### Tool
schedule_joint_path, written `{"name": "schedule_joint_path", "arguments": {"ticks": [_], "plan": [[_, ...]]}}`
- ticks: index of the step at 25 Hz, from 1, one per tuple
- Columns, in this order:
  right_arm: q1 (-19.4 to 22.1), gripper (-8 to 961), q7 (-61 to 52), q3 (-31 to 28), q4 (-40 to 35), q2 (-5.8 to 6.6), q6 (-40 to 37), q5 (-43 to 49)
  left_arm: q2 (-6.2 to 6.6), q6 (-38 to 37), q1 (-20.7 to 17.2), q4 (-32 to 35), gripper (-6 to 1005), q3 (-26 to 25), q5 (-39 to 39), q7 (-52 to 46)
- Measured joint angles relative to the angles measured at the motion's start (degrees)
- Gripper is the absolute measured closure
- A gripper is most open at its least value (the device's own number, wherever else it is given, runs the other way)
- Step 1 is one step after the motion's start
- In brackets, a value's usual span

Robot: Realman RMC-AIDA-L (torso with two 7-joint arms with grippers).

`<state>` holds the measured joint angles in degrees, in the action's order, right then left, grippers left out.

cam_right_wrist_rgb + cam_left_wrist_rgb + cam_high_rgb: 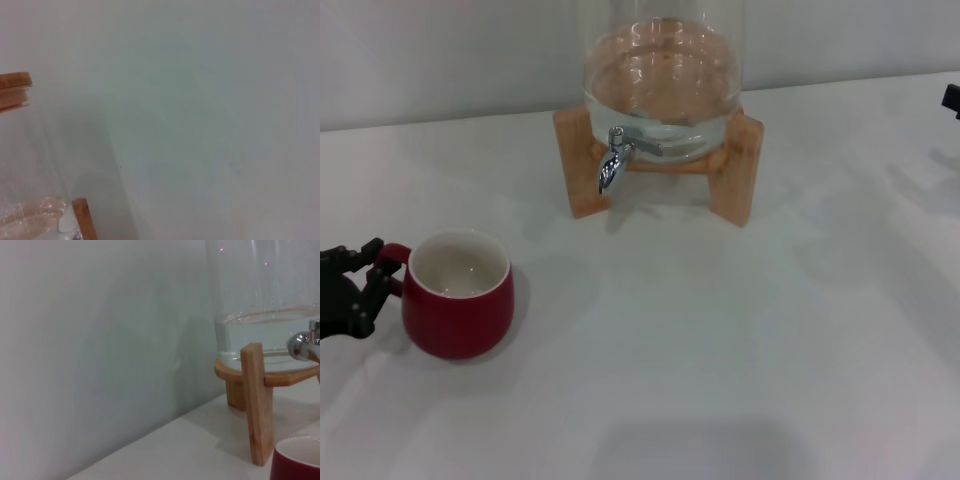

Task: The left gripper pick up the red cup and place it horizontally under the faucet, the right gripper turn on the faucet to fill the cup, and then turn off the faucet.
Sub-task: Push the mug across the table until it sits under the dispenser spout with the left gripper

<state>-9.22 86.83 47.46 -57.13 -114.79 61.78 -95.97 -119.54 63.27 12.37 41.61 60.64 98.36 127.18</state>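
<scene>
while the left gripper [378, 268] pinches the cup's [458, 296] handle near the table's [720, 350] left edge, the right gripper [952, 100] sits at the right edge, grip unclear.

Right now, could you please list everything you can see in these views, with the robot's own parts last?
red cup: one, dark red with a white inside, held upright just above the table, near the left side, its small handle facing the left tool.
water dispenser: one, clear glass, partly filled, at the back centre.
wooden stand: one, light brown, under the dispenser.
faucet: one, shiny chrome, spout pointing down, on the dispenser's front.
table: one, white, beneath everything.
wall: one, pale grey, behind the table.
left tool: one, black, at the far left edge, its fingers around the cup's handle.
right tool: one, black, only a sliver at the far right edge.
</scene>
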Motion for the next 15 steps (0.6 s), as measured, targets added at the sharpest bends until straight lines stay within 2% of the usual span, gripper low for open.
{"name": "schedule_joint_path", "arguments": {"ticks": [15], "plan": [[-0.38, 158, 0.00, 0.00, 0.46, -0.05, 0.12, 0.00, 0.16, -3.17, 6.78, -6.63, 832, -0.34, 3.08, 3.26]]}}
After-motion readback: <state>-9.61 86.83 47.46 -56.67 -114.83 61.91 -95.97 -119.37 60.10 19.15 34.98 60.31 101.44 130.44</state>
